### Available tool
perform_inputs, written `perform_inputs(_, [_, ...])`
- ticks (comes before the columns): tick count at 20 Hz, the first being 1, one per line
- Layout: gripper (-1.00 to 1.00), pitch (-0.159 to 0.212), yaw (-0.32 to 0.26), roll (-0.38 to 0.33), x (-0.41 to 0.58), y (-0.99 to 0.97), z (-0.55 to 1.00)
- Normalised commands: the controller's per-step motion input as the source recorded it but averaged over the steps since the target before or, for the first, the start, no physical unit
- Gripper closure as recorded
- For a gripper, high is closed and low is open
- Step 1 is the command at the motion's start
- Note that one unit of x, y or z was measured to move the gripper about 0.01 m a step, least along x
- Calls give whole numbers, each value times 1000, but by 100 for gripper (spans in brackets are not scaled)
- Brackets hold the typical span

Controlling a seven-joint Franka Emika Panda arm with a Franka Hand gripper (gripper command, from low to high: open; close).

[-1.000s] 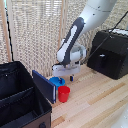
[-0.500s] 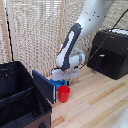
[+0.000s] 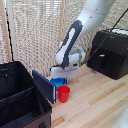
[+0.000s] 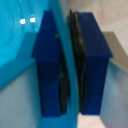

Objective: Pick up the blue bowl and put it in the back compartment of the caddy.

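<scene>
The blue bowl (image 3: pixel 58 81) sits low over the wooden table beside the standing dark blue book (image 3: pixel 44 85), just behind the small red cup (image 3: pixel 64 93). My gripper (image 3: pixel 61 76) is down on the bowl. In the wrist view the two blue fingers (image 4: pixel 47 60) are closed on the thin bright-blue rim of the bowl (image 4: pixel 17 45), one on each side of the wall. The black fabric caddy (image 3: pixel 20 102) stands open at the exterior view's left, split by dividers into compartments; the back compartment (image 3: pixel 11 80) lies nearer the slatted wall.
A black hard-cased box (image 3: pixel 109 52) with a handle stands at the exterior view's right. A slatted wall (image 3: pixel 35 35) runs behind the table. The red cup stands close in front of the bowl.
The arm and bowl stay at about the same spot by the dark blue book; the fingers have closed on the rim.
</scene>
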Motion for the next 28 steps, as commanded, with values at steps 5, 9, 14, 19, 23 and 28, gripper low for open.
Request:
perform_inputs(5, [100,18,-40,0,113,-85,1000])
perform_inputs(9, [100,47,-69,39,20,19,981])
perform_inputs(14, [100,16,-27,48,37,537,932])
perform_inputs(19, [100,0,-16,100,0,724,794])
perform_inputs(23, [100,0,-11,118,60,759,746])
perform_inputs(28, [100,25,0,55,171,864,499])
